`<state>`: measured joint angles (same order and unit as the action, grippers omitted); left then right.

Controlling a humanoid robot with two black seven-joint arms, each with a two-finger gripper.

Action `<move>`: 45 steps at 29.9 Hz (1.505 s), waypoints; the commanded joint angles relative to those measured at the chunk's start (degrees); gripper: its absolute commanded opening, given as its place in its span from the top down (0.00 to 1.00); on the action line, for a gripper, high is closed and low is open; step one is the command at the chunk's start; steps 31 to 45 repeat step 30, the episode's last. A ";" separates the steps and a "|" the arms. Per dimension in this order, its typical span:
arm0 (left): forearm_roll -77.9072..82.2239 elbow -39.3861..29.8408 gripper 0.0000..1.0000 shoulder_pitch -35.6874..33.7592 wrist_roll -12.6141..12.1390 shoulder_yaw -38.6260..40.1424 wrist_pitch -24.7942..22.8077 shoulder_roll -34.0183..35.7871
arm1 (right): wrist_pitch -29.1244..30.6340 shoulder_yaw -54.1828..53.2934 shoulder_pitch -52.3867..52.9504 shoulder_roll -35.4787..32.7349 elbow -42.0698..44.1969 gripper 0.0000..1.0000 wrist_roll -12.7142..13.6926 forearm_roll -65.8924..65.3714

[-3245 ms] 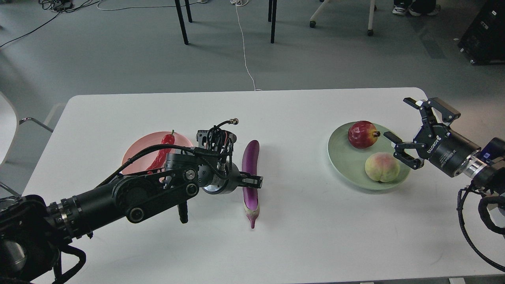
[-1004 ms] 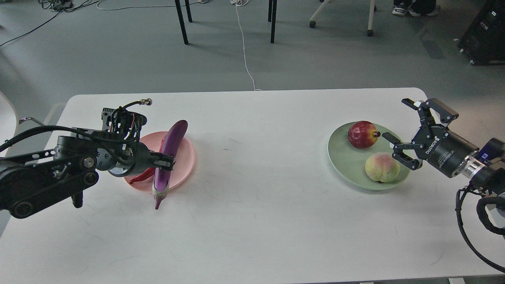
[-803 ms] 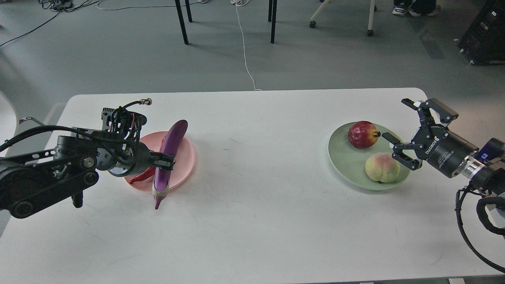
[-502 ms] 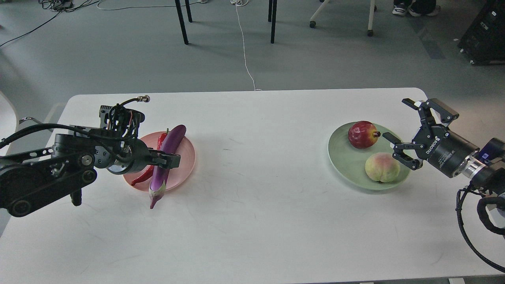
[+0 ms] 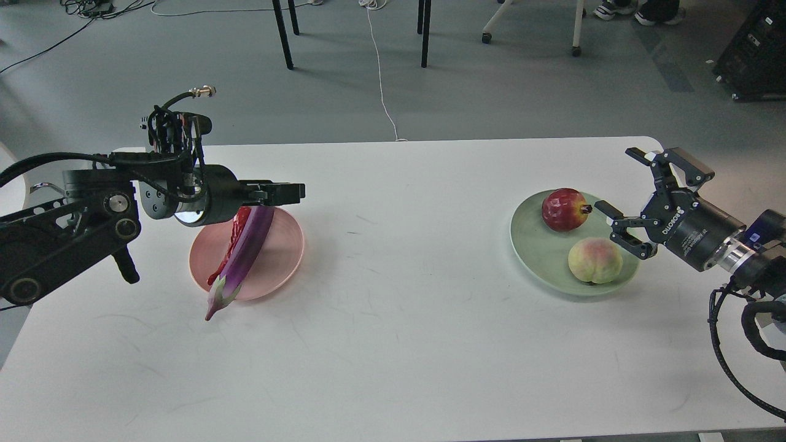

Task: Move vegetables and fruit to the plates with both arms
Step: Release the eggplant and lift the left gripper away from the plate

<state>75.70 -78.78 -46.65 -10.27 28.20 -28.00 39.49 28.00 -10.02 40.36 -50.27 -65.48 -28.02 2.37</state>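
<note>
The purple eggplant [image 5: 244, 248] lies slanted on the pink plate [image 5: 284, 250], its pale stem end hanging over the plate's front-left rim. The red chili [image 5: 237, 228] lies beside it on the plate, in view along the eggplant's left side. My left gripper [image 5: 293, 191] hovers above the plate's far edge, open and empty, clear of the eggplant. The pomegranate [image 5: 564, 210] and the peach [image 5: 594, 260] sit on the mint green plate [image 5: 532, 245]. My right gripper [image 5: 617, 184] is open and empty at that plate's right rim, close to the peach.
The white table [image 5: 393, 344] has its far edge just behind my left wrist and its right edge under my right arm. Chair legs [image 5: 282, 34] and a white cable [image 5: 382, 80] are on the floor beyond.
My left gripper carried the eggplant left to the pink plate, set it down beside the chili, let go, and rose up and away. The right arm barely moved.
</note>
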 commanded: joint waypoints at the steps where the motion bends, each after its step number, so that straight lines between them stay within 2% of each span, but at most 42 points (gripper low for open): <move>1: -11.51 0.03 0.01 4.62 7.17 0.45 7.12 -2.04 | 0.00 -0.79 0.07 0.43 -0.09 0.04 0.02 0.00; 3: -18.89 0.03 0.01 7.70 12.53 0.45 16.70 -3.71 | 0.00 -1.14 0.07 1.48 -0.09 0.04 0.02 0.00; 6: -28.13 0.12 0.01 11.57 20.79 0.54 28.14 -6.52 | -5.39 -1.49 0.16 3.77 -0.62 0.03 0.02 0.09; 9: -34.03 0.12 0.01 15.26 25.90 1.93 35.01 -8.55 | -10.58 -1.49 0.59 5.88 -1.15 0.02 0.02 0.09; 11: -35.36 0.12 0.01 18.95 27.32 6.84 36.78 -10.65 | -11.56 -1.49 0.95 6.85 -1.15 0.01 0.02 0.09; 14: -35.10 0.47 0.01 25.19 26.53 18.87 36.96 -16.44 | -12.09 -1.49 1.04 8.16 -1.41 0.01 0.02 0.09; 16: -34.84 0.65 0.01 27.91 26.36 23.54 36.35 -19.09 | -12.18 -1.49 1.04 8.96 -1.50 0.01 0.02 0.09; 19: -34.48 0.91 0.01 31.26 26.44 26.55 34.33 -20.15 | -13.31 -1.49 0.95 10.01 -1.41 0.01 0.02 0.09; 24: -34.57 2.66 0.01 32.85 26.44 30.15 29.32 -22.52 | -19.11 -1.58 0.95 11.33 -0.88 0.01 0.02 0.00; 45: -34.66 3.02 0.01 33.03 26.53 30.68 28.70 -23.58 | -18.86 -2.19 1.12 10.37 -1.50 0.01 0.02 0.00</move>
